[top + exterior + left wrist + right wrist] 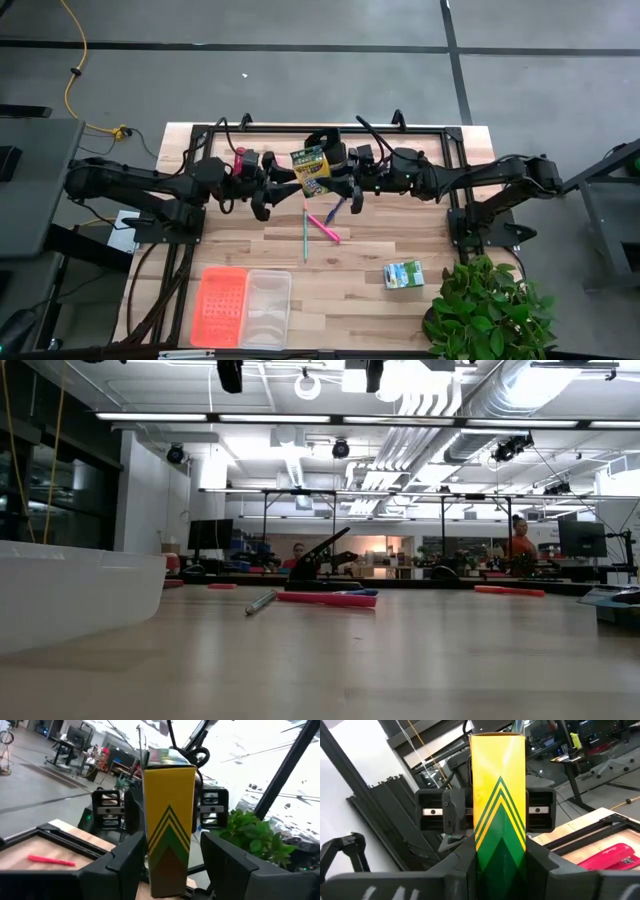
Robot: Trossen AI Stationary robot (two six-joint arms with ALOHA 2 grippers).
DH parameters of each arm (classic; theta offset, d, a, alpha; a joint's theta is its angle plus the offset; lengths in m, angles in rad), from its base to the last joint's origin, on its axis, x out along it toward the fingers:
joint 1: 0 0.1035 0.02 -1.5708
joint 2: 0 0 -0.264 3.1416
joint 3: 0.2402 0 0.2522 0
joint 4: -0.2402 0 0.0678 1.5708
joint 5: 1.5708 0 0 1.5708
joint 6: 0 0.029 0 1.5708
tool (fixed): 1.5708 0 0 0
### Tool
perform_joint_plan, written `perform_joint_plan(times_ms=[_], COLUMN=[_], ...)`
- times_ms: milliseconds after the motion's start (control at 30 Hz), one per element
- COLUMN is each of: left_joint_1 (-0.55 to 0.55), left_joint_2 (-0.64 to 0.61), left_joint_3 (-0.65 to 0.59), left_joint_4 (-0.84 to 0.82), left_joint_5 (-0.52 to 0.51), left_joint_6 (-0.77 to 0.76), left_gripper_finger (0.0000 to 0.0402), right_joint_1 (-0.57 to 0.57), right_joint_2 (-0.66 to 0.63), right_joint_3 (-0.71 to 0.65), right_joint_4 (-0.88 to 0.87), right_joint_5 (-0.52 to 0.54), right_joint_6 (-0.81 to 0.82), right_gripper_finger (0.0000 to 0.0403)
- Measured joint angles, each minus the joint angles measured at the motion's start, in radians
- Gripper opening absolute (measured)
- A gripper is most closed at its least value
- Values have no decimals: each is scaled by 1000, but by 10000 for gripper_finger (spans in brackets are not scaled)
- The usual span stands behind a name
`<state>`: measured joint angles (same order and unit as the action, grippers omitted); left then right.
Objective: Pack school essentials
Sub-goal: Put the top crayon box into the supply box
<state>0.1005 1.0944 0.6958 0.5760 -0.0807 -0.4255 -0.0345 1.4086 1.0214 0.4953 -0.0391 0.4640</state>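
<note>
A: We note the crayon box (311, 170) held up off the table between both arms, near the back rail. The right gripper (500, 857) is clamped on its broad sides, fingers pressed flush against the cardboard.

B: And the left gripper (172, 865)? From its wrist view we see one finger against the box and the other standing clear (so spread, not gripping). We judge this a handover: the box is presented upright so the other arm can take it across its broad faces.

A: The remaining items lie on the table: a green pencil (305, 233) and pink pen (324, 227) just beside each other near the middle, the small green-and-white box (403, 273) toward the plant (490, 305).

B: The orange tray (219, 306) and clear bin (267, 306) wait at the front left, presumably the packing destination.
</note>
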Motion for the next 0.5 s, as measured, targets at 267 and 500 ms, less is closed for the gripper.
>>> perform_joint_plan(times_ms=[267,500], left_joint_1=[-5,8], left_joint_2=[88,71], left_joint_3=[58,64], left_joint_4=[-9,-26], left_joint_5=[-6,-7], left_joint_6=[81,114], left_gripper_finger=[184,184], right_joint_1=[2,2], right_joint_2=[0,0], right_joint_3=[0,-1], right_joint_4=[1,1], right_joint_5=[8,7], right_joint_6=[11,-2], right_gripper_finger=[96,96])
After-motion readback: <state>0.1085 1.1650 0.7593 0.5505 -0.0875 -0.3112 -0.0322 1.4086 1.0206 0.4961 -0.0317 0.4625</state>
